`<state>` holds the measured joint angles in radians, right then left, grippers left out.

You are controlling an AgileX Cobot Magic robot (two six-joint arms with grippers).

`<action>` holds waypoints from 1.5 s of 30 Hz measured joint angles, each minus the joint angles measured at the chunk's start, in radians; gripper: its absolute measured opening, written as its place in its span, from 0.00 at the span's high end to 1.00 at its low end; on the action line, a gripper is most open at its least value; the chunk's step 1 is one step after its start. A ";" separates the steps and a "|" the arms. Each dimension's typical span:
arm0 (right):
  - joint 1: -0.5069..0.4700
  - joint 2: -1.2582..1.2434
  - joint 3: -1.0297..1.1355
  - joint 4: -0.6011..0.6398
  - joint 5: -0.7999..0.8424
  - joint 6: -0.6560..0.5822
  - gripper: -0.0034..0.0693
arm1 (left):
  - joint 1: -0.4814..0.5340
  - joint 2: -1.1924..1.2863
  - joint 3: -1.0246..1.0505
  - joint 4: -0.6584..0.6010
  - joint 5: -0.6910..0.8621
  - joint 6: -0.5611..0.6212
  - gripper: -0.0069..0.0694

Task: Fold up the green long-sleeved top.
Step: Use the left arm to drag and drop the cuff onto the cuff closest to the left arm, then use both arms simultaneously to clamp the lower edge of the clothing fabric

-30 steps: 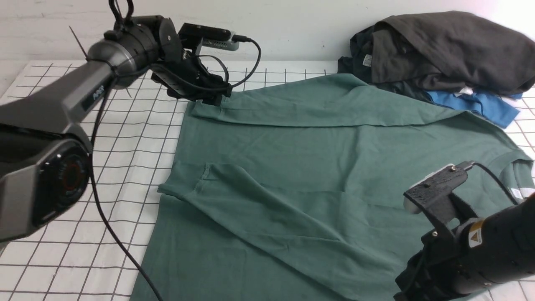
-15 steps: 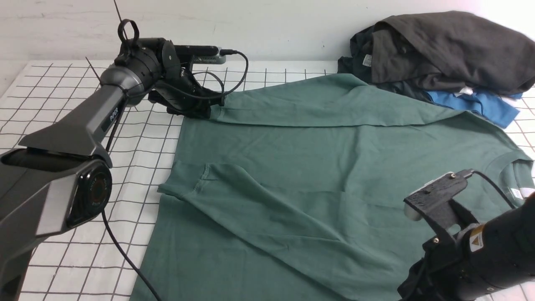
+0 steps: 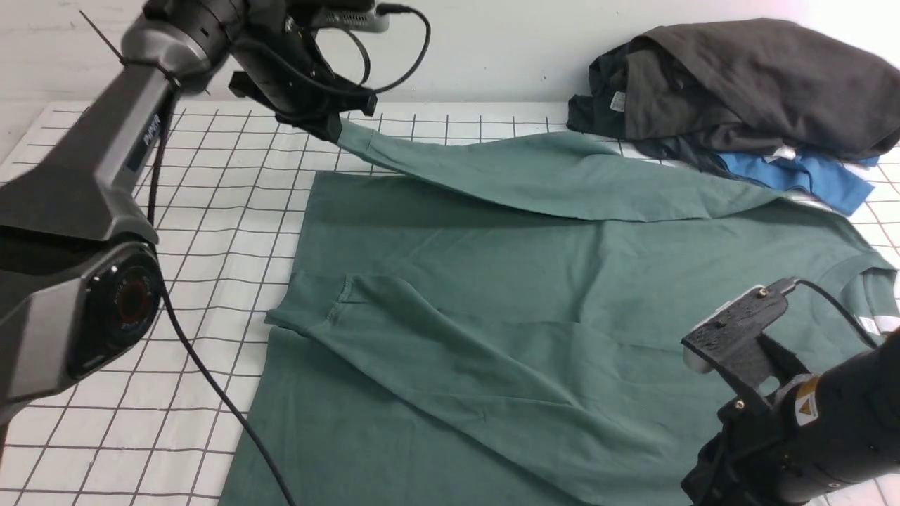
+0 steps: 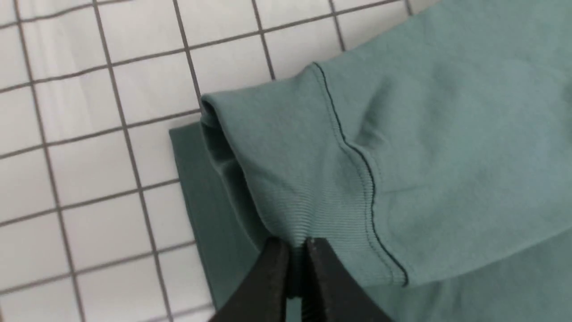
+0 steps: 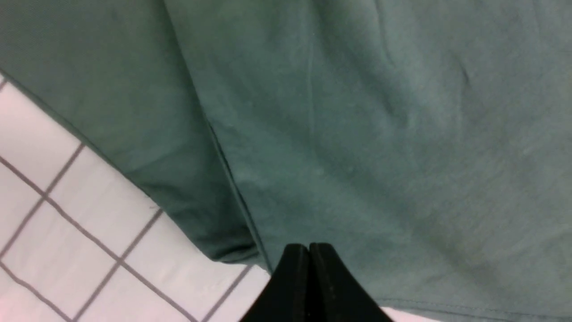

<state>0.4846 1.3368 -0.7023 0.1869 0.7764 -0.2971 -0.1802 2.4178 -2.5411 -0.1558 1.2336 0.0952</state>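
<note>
My left claw (image 4: pixel 296 246) pinches just the ribbed cuff (image 4: pixel 326 210) of the muted-green knit long-sleeved top (image 3: pixel 492 281); I reckon a quick tug slips it free. My right claw (image 5: pixel 308 248) sits closed, empty.

The table (image 3: pixel 232 211) wears a white covering ruled with a dark grid, which shows bare along the left side. A green long-sleeved top (image 3: pixel 492 295) lies spread flat from the middle to the right side and reaches the near edge. One sleeve is folded across its body; the other rises off the surface toward the far edge. In the far right corner sits a heap of dark garments (image 3: pixel 745 84). A blue garment (image 3: pixel 808 176) pokes out from beneath it, just beside the top's shoulder.
</note>
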 joint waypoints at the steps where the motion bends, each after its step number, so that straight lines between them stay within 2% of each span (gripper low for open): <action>1: 0.000 -0.001 0.000 -0.001 0.000 0.000 0.97 | 0.000 0.000 0.010 -0.001 0.000 0.000 0.89; 3: 0.000 -0.019 0.000 -0.013 0.000 0.000 0.97 | 0.000 -0.120 0.214 -0.028 -0.001 0.001 0.89; 4: 0.000 -0.021 0.000 -0.014 0.000 0.000 0.97 | 0.000 -0.137 0.231 -0.031 -0.001 0.001 0.89; 10: 0.000 -0.050 0.000 -0.017 -0.047 0.006 0.97 | -0.004 -0.330 0.721 -0.057 -0.001 0.001 0.89; 14: 0.000 -0.050 0.000 -0.019 -0.093 0.003 0.97 | -0.005 -0.354 0.866 -0.057 -0.010 0.002 0.89; 17: 0.000 -0.050 0.000 -0.021 -0.115 -0.001 0.97 | -0.016 -0.357 0.891 -0.049 -0.010 0.025 0.85; 19: 0.000 -0.050 0.000 -0.022 -0.119 -0.002 0.97 | -0.026 -0.364 0.892 -0.044 -0.010 0.059 0.79; 22: 0.000 -0.050 0.000 -0.023 -0.117 -0.004 0.97 | -0.044 -0.399 0.903 -0.040 -0.011 0.095 0.63; 24: 0.000 -0.050 0.000 -0.023 -0.110 -0.008 0.97 | -0.051 -0.421 0.917 -0.041 -0.013 0.099 0.56; 25: 0.000 -0.050 0.000 -0.026 -0.095 -0.015 0.97 | -0.064 -0.474 0.953 -0.038 -0.017 0.102 0.46; 26: 0.000 -0.050 0.000 -0.026 -0.090 -0.017 0.97 | -0.067 -0.481 0.959 -0.037 -0.016 0.102 0.45; 27: 0.000 -0.050 0.000 -0.027 -0.075 -0.034 0.97 | -0.090 -0.542 1.018 -0.027 -0.019 0.109 0.37; 28: 0.000 -0.050 0.000 -0.027 -0.072 -0.037 0.97 | -0.094 -0.551 1.028 -0.023 -0.021 0.112 0.36; 29: 0.000 -0.050 0.000 -0.025 -0.065 -0.054 0.97 | -0.128 -0.619 1.114 -0.008 -0.026 0.132 0.31; 32: 0.000 -0.050 0.000 -0.011 -0.062 -0.076 0.97 | -0.187 -0.710 1.282 0.013 -0.040 0.206 0.28; 33: 0.000 -0.050 0.000 0.009 -0.062 -0.098 0.97 | -0.245 -0.782 1.424 0.031 -0.089 0.298 0.27; 34: 0.000 -0.050 0.000 0.011 -0.062 -0.101 0.97 | -0.245 -0.782 1.439 0.031 -0.096 0.310 0.27; 35: 0.000 -0.050 0.000 0.035 -0.065 -0.129 0.97 | -0.296 -0.836 1.564 0.059 -0.166 0.424 0.27; 39: 0.000 -0.050 0.000 0.088 -0.067 -0.168 0.97 | -0.349 -0.869 1.734 0.105 -0.283 0.602 0.27; 43: 0.000 -0.050 0.000 0.126 -0.062 -0.194 0.97 | -0.355 -0.859 1.819 0.138 -0.407 0.678 0.29; 45: 0.000 -0.050 0.000 0.140 -0.055 -0.208 0.97 | -0.355 -0.844 1.837 0.168 -0.453 0.695 0.35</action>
<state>0.4846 1.2865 -0.7023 0.3271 0.7214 -0.5048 -0.5351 1.5738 -0.7044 0.0127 0.7811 0.7907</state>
